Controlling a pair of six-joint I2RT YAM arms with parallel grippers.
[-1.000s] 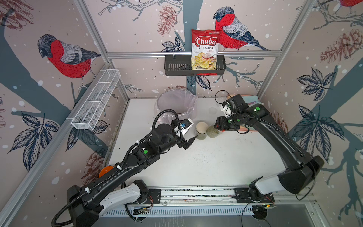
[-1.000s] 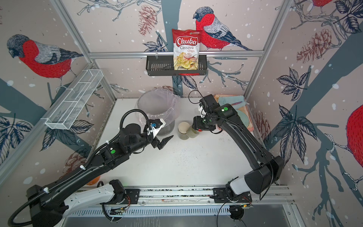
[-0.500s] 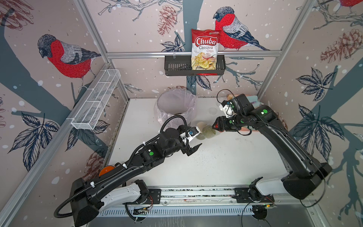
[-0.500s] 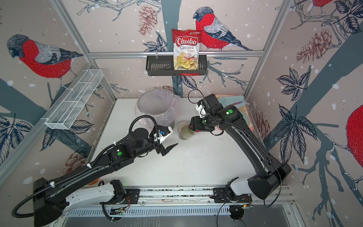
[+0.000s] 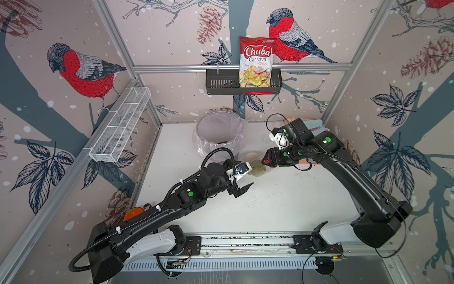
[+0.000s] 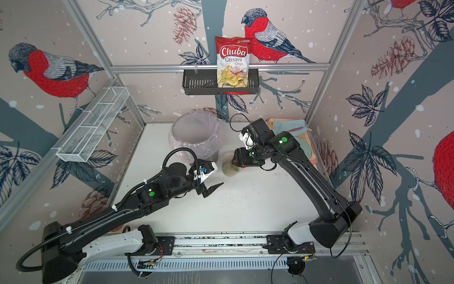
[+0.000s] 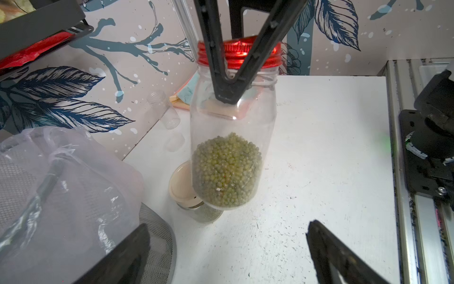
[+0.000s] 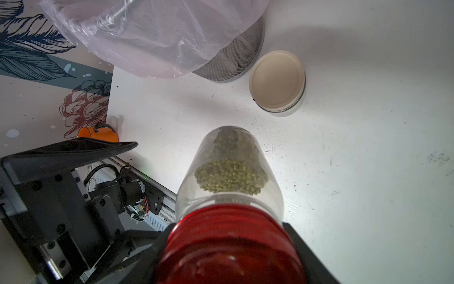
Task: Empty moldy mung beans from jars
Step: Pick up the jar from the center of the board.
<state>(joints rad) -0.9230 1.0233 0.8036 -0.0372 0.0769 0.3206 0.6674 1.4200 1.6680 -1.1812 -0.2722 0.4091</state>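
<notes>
Mung beans (image 7: 226,169) fill the lower end of the red-lidded jar (image 7: 233,123), held tilted off the counter (image 7: 319,147) just right of the bin (image 5: 200,130), near the beige-lidded jar (image 7: 186,186) standing beside that bin. Just in front of the bin the left claw (image 7: 228,225) gapes wide and empty, short of the jar's base; farther right, the right claw (image 5: 266,159) clamps the red lid (image 8: 228,246). I judge it best to close squarely round the glass body first, so the lid turns, not the jar.
</notes>
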